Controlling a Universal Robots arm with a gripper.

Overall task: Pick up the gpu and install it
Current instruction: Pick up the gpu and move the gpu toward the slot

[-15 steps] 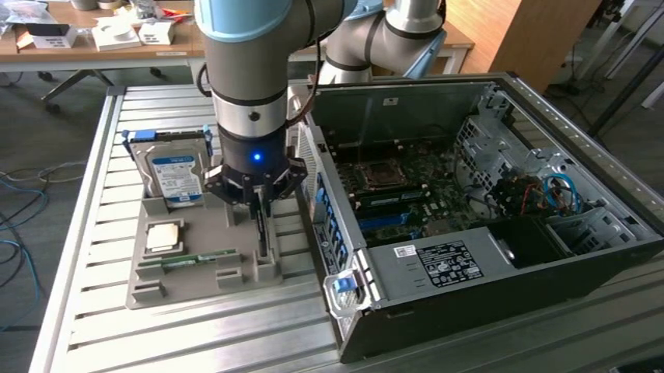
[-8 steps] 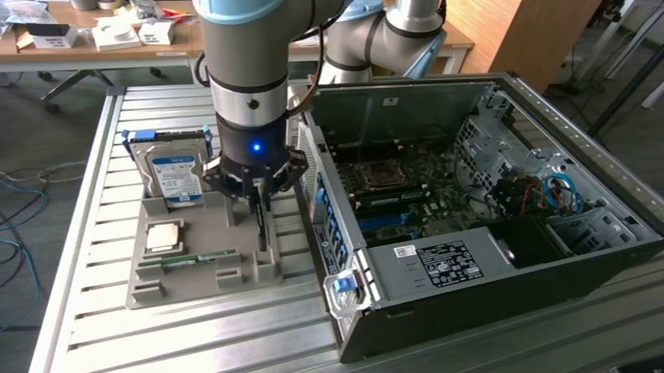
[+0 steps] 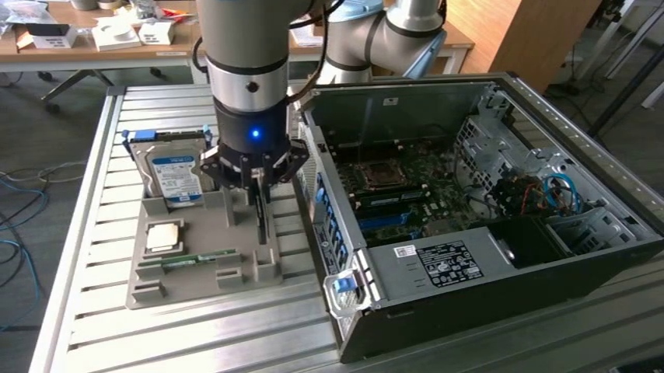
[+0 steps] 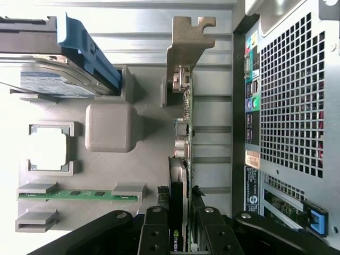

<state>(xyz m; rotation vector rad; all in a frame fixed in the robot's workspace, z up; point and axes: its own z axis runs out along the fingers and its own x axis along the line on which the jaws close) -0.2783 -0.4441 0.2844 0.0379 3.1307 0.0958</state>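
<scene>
- A black two-fingered gripper [image 3: 258, 203] on a grey robot arm reaches straight down over a grey moulded plastic tray [image 3: 207, 225] on a slatted metal table [image 3: 93, 326].
- The gpu [image 3: 260, 227], a thin green circuit-board card with a silver metal end bracket, stands on its edge in a slot of the tray, on the side nearest the computer.
- In the wrist view the gripper [image 4: 179, 234] has one finger on each face of the gpu [image 4: 184, 106], pinching the card at the end away from its bracket. The card sits in its slot.
- Elsewhere on the tray [image 4: 149, 159] are a silver hard drive with a blue label [image 3: 174, 175] [image 4: 53, 79], a square pale processor chip [image 3: 166, 237] [image 4: 49, 150] and a narrow green memory stick [image 3: 192, 259] [image 4: 79, 194].
- An open black desktop computer case [image 3: 467, 264] [image 4: 289, 95] lies just beside the tray, on the exterior view's right, its green motherboard exposed.
</scene>
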